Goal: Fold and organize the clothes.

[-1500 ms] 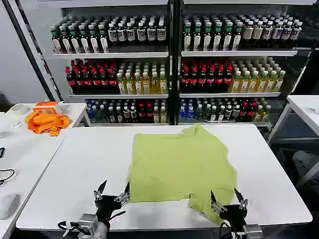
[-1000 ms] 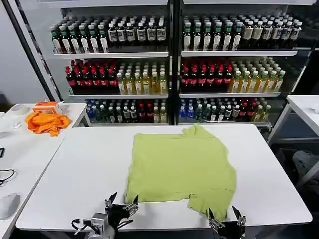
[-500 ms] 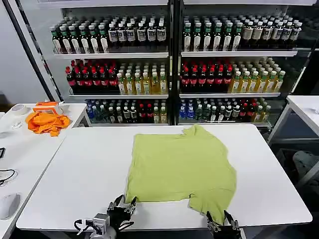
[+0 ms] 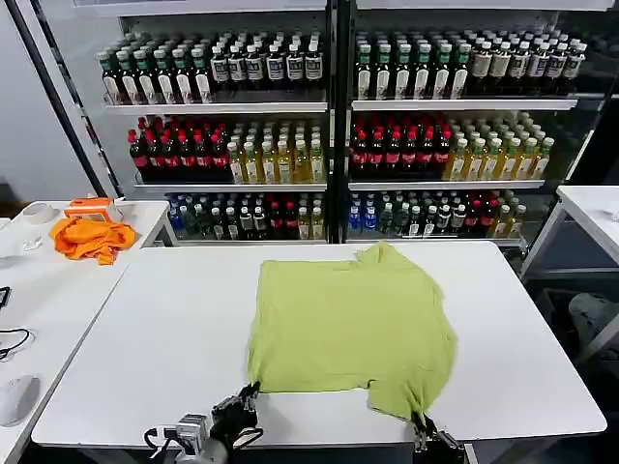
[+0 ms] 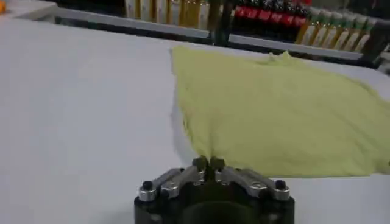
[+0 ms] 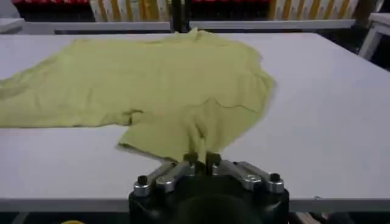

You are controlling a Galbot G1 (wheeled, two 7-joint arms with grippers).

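**Inspector A:** Where is the garment lying?

**Inspector B:** The lime T-shirt point(image 4: 353, 324) is lying spread on the white desk point(image 4: 155, 329), plain side showing, its collar end pointing to the right and its hem to the left. 1 sleeve is drooping toward the near right corner.

**Inspector A:** Status of the left end effector point(image 5: 208, 163)?

**Inspector B:** It is sitting at the near edge, left of centre. Its fingers point(image 5: 199, 162) are clenched, pinching the shirt's near left corner; the cloth is rising in a small peak into them.

**Inspector A:** And the right end effector point(image 6: 201, 159)?

**Inspector B:** It is sitting at the near edge on the right, fingers pressed together and grasping the tip of the near right sleeve.

**Inspector A:** Surroundings?

**Inspector B:** An orange cloth point(image 4: 91, 236) is resting on a separate desk at the far left, well apart from the shirt. Shelves of bottles point(image 4: 387, 145) are standing behind the desk.
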